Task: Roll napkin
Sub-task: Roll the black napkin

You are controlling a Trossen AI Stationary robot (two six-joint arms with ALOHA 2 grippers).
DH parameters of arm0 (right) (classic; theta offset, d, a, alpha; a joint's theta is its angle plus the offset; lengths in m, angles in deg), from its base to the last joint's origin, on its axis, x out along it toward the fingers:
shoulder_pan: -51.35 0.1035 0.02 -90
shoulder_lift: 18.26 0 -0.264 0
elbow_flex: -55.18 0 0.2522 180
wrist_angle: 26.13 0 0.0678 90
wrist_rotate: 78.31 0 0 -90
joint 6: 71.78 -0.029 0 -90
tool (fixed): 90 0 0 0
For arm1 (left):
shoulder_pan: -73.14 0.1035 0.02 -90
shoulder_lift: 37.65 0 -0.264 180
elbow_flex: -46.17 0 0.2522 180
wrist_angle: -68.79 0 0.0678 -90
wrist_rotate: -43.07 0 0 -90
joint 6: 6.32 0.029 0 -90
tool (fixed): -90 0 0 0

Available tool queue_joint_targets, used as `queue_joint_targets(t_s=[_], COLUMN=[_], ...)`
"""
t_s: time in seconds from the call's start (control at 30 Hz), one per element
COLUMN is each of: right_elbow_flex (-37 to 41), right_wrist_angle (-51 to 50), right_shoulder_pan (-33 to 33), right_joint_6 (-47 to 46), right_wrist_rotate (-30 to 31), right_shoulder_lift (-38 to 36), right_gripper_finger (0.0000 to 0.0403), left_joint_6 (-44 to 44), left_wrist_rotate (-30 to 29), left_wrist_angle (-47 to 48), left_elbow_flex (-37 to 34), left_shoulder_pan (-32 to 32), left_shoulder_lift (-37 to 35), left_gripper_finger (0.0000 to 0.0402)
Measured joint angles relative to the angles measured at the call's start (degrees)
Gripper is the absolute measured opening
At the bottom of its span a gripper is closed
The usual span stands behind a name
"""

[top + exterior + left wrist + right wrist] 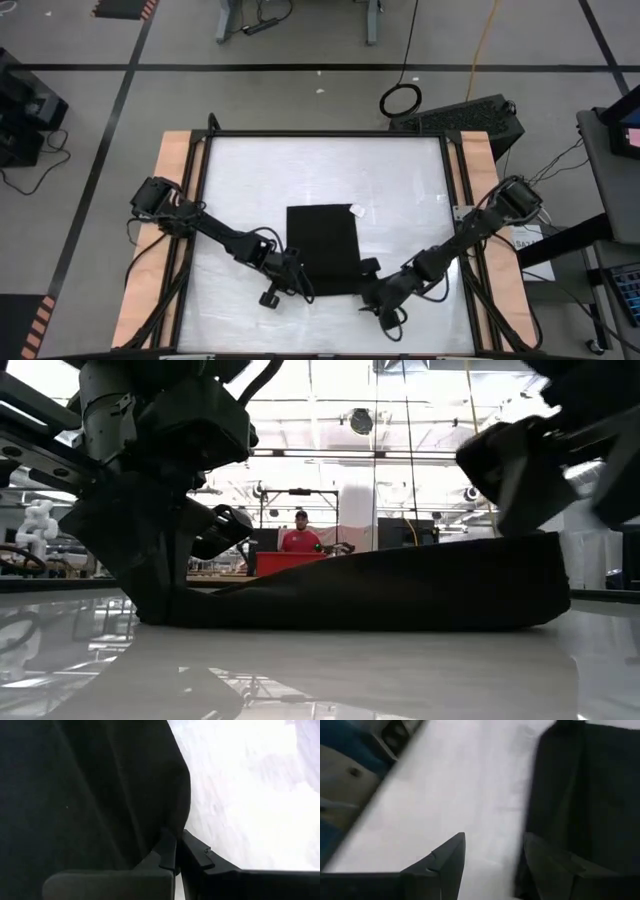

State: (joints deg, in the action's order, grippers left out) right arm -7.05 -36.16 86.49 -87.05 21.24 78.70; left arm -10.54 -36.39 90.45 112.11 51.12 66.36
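The black napkin (322, 245) lies folded into a rectangle on the white table (250, 170), its small white tag (356, 210) at the far right corner. In the low view its near edge (400, 585) humps up toward the right. My left gripper (297, 283) is at the napkin's near left corner, shut on the cloth (90, 795). My right gripper (370, 293) is open at the near right corner. In its wrist view (492, 852) one finger stands beside the napkin's edge (590, 785); I cannot tell whether it touches. My left gripper pinches the napkin's edge (172, 837) near its near left corner between its two shut fingers. The fingers slant down onto it from the table's left. The held corner (165, 610) is down at the table; how many layers are held I cannot tell.
Wooden rails (165, 230) and a black frame border the table left and right. There is bare table surface on all sides of the napkin. In the low view a person in a red shirt (301, 538) shows far off in the room behind.
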Motion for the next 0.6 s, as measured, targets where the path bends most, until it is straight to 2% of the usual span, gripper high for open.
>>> queue_joint_targets(t_s=[0.1, 0.6], right_elbow_flex=[-1.6, -1.7], right_wrist_angle=[-3.4, -9.7], right_shoulder_pan=[-0.6, -5.2], right_joint_6=[3.1, 5.8], right_wrist_rotate=[4.0, 3.7], right_shoulder_lift=[1.5, 3.8], right_gripper_finger=[0.0196, 0.0196], left_joint_6=[0.0, 0.0], left_wrist_rotate=[1.1, 3.3], left_wrist_angle=[0.0, -0.1], left_elbow_flex=[0.0, 0.0], left_shoulder_pan=[0.0, 0.0], left_shoulder_lift=[0.0, 0.0], left_gripper_finger=[0.0007, 0.0006])
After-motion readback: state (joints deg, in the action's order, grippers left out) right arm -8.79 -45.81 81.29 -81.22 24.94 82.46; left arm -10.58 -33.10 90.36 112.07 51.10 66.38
